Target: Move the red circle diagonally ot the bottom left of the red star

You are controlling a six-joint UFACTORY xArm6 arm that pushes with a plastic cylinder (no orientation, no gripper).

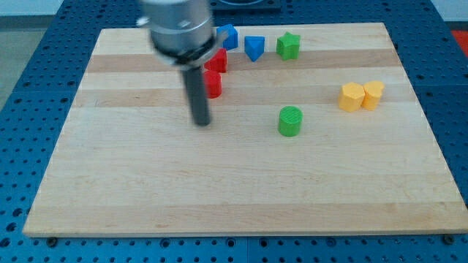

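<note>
The wooden board (pixel 241 197) is taken as the frame, and the red circle (pixel 213 84) as the landmark for all positions.

Leftmost item: the rod. It descends from the arm housing near the view's top, and its tip (pixel 201 123) rests on the board just below and slightly to the view's left of the red circle. The rod has no jaws, so nothing can be spread or pinched; whether its shaft presses the circle's left flank cannot be determined, since the shaft overlaps that edge.

The red circle stands close to the rod on the view's right side of it. The red star (pixel 217 61) sits directly above the circle, touching or nearly so; its left part is hidden by the rod.

Further right and above the circle lie a blue block (pixel 228 36), shape unclear, then a blue block of roughly triangular form (pixel 254 48), then a green star (pixel 288 46). A green cylinder (pixel 290 121) stands well to the right and somewhat below the circle. Two yellow blocks (pixel 361 96), touching each other, lie farthest right.

Step in hand, by judgement: positioning for the push. The circle is below the star but not offset leftward. The next move likely calls for relocating the tip to the circle's right side, then pushing toward the view's left without disturbing the star.
</note>
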